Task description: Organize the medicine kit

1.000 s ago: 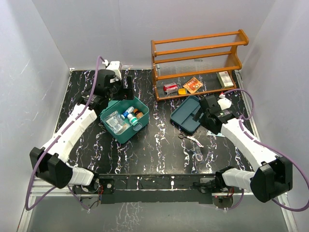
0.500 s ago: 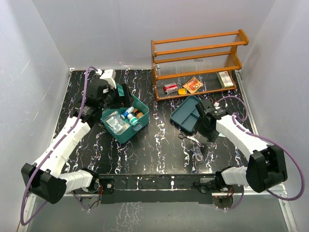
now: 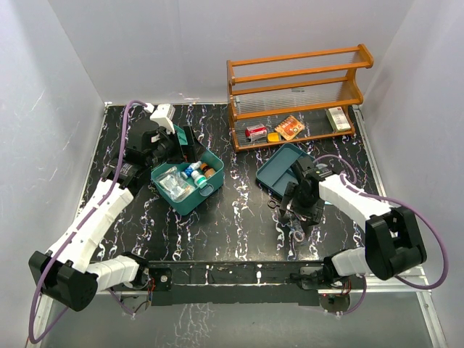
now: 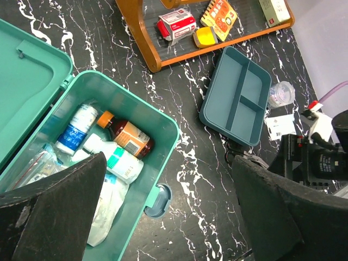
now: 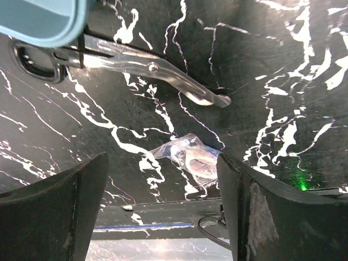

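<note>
Item one — teal-green rectangular plastic medicine kit point(image 3: 190, 205), lid open, bottles inside, on the left half of my black marbled bench point(image 3: 235, 217). Left pincer point(image 4: 168, 160) released, hanging above it. Right pincer point(image 5: 162, 157) released — over a clear plastic packet point(image 5: 187, 156), near steel black-handled scissors point(image 5: 147, 65).
</note>
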{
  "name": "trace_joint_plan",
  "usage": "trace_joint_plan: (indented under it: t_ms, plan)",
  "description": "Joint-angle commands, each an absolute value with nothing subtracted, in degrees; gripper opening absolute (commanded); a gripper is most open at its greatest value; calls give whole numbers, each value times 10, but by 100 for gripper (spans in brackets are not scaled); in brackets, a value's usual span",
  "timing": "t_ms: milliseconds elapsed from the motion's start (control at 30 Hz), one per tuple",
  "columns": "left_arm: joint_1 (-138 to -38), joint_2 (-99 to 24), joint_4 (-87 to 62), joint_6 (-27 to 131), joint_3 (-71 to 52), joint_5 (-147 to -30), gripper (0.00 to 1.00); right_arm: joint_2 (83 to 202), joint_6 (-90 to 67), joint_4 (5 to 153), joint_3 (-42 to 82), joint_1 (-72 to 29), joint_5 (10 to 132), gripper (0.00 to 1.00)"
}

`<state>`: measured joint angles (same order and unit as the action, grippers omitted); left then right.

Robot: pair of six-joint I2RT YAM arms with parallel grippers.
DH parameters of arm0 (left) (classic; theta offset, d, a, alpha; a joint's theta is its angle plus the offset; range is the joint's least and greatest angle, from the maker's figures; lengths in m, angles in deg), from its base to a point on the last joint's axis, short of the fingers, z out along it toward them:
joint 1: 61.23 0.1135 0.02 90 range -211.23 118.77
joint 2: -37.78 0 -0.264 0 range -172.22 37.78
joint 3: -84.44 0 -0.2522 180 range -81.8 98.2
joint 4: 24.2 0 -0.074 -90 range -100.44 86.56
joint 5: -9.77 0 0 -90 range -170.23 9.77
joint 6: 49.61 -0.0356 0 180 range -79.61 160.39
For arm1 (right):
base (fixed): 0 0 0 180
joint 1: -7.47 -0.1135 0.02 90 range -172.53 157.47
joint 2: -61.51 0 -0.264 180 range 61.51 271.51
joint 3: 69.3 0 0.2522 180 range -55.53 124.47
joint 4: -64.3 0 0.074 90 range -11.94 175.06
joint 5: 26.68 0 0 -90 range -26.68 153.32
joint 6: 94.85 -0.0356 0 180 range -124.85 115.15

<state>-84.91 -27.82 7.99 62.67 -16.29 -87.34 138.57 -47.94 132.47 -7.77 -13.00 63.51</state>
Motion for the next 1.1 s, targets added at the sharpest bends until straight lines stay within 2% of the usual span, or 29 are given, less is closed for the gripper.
trace_joint_plan:
  t_ms: [0,200,367,533,800,1067]
  plan:
    - [-846,-269,74,628,-163,-889,99,1400,-443,1290,-97,-127,693,80]
    - [-846,-273,80,619,-164,-888,99,1387,-434,1304,-113,-127,707,85]
    - [-847,-277,82,617,-163,-884,99,1400,-421,1295,-124,-127,764,82]
    - [-846,-280,82,611,-161,-882,99,1410,-403,1294,-118,-127,813,73]
    - [-847,-284,88,608,-160,-880,99,1362,-445,1345,-97,-127,717,67]
    - [-846,-288,90,605,-158,-878,99,1319,-463,1385,-94,-127,686,47]
